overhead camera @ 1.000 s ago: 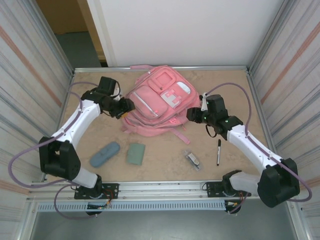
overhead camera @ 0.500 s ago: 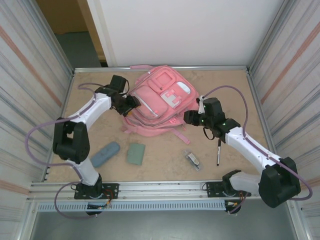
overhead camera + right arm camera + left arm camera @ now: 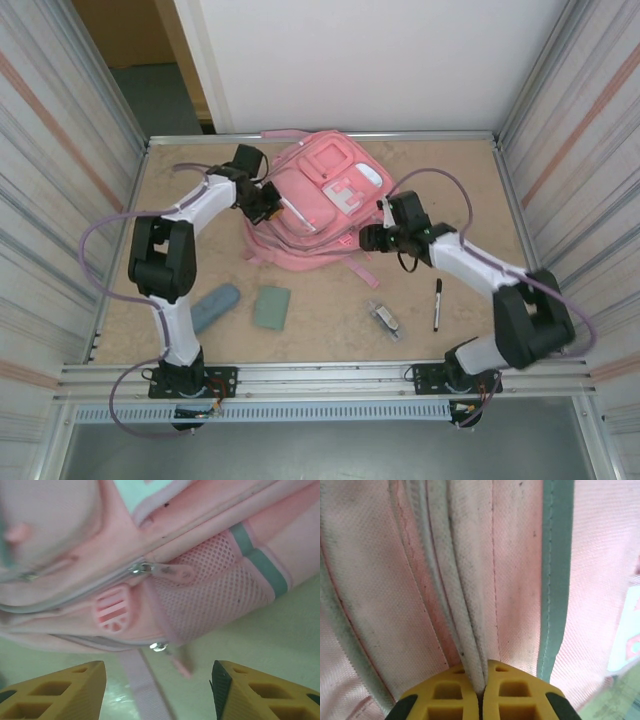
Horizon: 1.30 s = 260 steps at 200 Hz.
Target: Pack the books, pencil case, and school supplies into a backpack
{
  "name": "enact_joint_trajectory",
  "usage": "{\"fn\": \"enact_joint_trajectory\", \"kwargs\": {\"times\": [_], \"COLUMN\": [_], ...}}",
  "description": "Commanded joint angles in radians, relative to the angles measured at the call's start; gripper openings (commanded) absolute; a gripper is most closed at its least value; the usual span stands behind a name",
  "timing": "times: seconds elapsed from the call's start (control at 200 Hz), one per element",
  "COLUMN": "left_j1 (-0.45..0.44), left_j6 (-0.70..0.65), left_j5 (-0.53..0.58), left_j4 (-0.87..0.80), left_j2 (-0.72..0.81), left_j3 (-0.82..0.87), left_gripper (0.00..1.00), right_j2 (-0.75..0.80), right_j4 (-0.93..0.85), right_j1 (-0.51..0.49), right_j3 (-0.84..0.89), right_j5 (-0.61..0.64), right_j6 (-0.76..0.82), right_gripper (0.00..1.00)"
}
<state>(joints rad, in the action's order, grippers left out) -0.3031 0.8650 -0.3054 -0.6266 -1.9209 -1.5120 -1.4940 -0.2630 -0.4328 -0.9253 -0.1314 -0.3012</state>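
Note:
The pink backpack (image 3: 318, 200) lies flat at the back middle of the table. My left gripper (image 3: 270, 206) is at its left edge, shut on a pale raised seam of the backpack (image 3: 470, 605), which runs down between the yellow fingertips (image 3: 510, 680). My right gripper (image 3: 367, 238) stands open at the backpack's lower right side, facing the mesh side pocket (image 3: 220, 590) and a lower zip pull (image 3: 160, 646). On the table lie the blue-grey pencil case (image 3: 212, 305), the sage-green book (image 3: 271, 307), the black pen (image 3: 437, 303) and the clear-and-grey item (image 3: 385, 319). The orange-yellow book is out of view.
A pink strap (image 3: 360, 272) trails from the backpack toward the front and passes between my right fingers (image 3: 142, 685). Metal walls close in the left and right sides. A rail (image 3: 320, 378) runs along the near edge.
My left gripper moved right onto the backpack's left edge and now pinches its seam. My right gripper moved left, closer to the backpack's lower right side.

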Motion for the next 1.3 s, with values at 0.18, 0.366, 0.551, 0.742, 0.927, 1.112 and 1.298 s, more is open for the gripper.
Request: {"fn": "enact_joint_trajectory", "kwargs": {"times": [0.18,0.366,0.551,0.742,0.927,1.112,1.298], "left_j1": [-0.003,-0.002,0.004,0.007,0.008,0.009,0.009], "left_j6": [0.007,-0.011,-0.024,-0.025,-0.027,-0.027,-0.023], "left_j5": [-0.184,-0.19,-0.196,-0.214,-0.225,-0.242,-0.25], "left_j4": [-0.079,-0.118,-0.136,-0.137,-0.142,-0.142,-0.137], "left_j2": [0.118,0.121,0.137,0.151,0.163,0.171,0.168], "left_j3": [-0.137,-0.221,-0.232,-0.217,-0.203,-0.201,-0.202], "left_gripper": [0.0,0.0,0.0,0.0,0.0,0.0,0.0], "right_j2": [-0.241,-0.38,-0.395,-0.404,-0.458,-0.562,-0.559], "right_j4": [-0.208,-0.41,-0.5,-0.469,-0.502,-0.774,-0.824], "right_j1": [0.048,0.07,0.126,0.143,0.128,0.145,0.16], "right_j3": [-0.318,-0.472,-0.502,-0.494,-0.503,-0.652,-0.679], "right_j5": [-0.338,-0.382,-0.443,-0.441,-0.611,-0.741,-0.837], "right_j6": [0.404,0.543,0.594,0.616,0.782,1.003,1.078], "right_gripper": [0.59,0.58,0.59,0.59,0.57,0.49,0.4]}}
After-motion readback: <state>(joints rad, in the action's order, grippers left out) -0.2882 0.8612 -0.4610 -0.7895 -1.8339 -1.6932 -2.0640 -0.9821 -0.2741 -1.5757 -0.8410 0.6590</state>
